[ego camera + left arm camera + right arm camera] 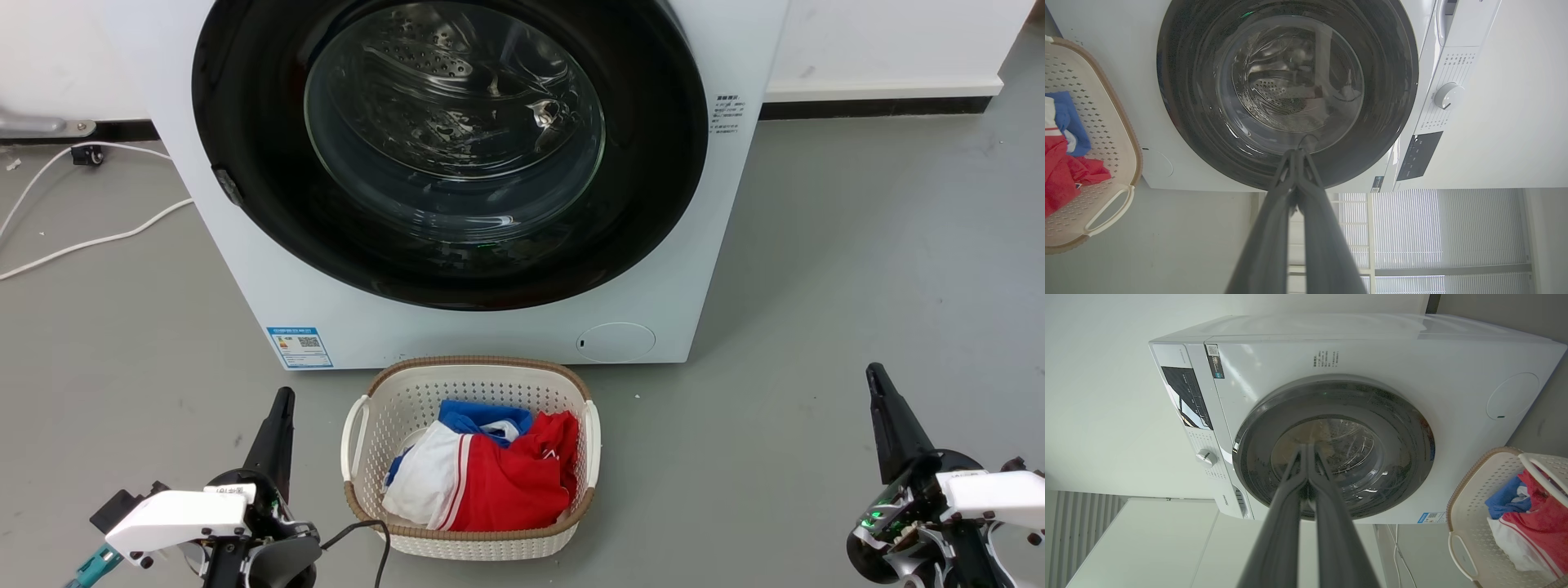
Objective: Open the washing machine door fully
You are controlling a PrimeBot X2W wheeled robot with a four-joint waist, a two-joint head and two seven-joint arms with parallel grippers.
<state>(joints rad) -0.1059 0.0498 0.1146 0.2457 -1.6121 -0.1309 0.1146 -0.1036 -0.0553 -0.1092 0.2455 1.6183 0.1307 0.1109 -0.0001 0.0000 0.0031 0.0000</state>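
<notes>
The left gripper (282, 404) hung low before the washing machine (457, 335), out from the corner that carried the blue label (299, 347). Its two dark fingers were pressed together on nothing and pointed up at the machine's front. The right gripper (875, 376) mirrored it off the opposite corner, beyond the side with the small round flap (615, 342), likewise closed and empty. Both stood well apart from the machine, which read as a parked posture, arms kept wide so that the front stayed unobstructed. Between them, just beside the foot of the machine, sat a laundry basket (478, 361) with red, white and blue clothes (506, 482) heaped inside, probably set there so a load could go straight into the drum. The washing machine door (453, 139) lay shut and flush across most of the machine's front, its glass bowl showing the perforated steel drum behind. A small grey notch (229, 186) broke the door's black rim on the label side. This was most likely the pull point, with the hinge on the far side, though no hinge could be made out. By that judgement the opening had not begun, and the left gripper was the nearer one to reach that edge. Because the door would swing outward, the basket below and the right arm looked like the things to keep clear of.
</notes>
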